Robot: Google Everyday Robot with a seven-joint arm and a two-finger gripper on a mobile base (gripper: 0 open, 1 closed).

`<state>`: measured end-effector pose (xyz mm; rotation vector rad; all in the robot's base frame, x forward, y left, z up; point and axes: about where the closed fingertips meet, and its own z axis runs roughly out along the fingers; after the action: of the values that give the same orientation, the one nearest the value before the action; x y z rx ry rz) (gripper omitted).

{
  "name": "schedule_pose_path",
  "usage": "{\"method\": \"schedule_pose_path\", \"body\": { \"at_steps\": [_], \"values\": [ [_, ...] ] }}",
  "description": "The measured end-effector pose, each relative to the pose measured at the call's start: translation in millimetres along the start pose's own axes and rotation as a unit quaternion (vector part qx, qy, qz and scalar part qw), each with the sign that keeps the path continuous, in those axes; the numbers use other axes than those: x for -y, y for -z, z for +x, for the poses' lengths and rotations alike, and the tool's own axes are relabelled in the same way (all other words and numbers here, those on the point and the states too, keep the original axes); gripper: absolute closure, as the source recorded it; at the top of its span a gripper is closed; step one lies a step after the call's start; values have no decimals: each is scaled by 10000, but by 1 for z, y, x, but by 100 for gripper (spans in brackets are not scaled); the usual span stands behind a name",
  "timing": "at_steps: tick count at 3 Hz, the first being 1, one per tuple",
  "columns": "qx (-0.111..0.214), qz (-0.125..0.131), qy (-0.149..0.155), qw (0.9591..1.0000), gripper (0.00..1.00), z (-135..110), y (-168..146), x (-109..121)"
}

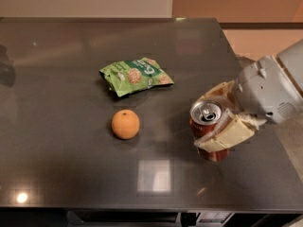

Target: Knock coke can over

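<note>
The coke can [207,112], red with a silver top and pull tab, is held tilted above the right side of the dark table [57,174]. My gripper [200,123] reaches in from the right and is shut on the can. One cream finger [217,91] lies behind the can and the other [226,136] crosses its front. The can's base is clear of the table.
An orange [125,124] lies left of the can, a hand's width away. A green snack bag [135,75] lies behind the orange. The table's right edge [279,141] runs under the gripper's white body [270,91], and the front edge is close below.
</note>
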<state>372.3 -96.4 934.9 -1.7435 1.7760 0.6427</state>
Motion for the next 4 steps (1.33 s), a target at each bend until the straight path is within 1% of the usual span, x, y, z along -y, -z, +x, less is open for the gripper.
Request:
{"method": "schedule_pose_path", "body": {
  "at_steps": [1,2,3,4],
  "values": [
    [-866,-31,-33,9962,100,-2,-2,22],
    [-1636,-71,-199,9863,100,15,-12,52],
    [-2284,-102,-401,9727,100,39,-25,82],
    [-2773,-136,-492,9594,100,56,-40,106]
  ]
}}
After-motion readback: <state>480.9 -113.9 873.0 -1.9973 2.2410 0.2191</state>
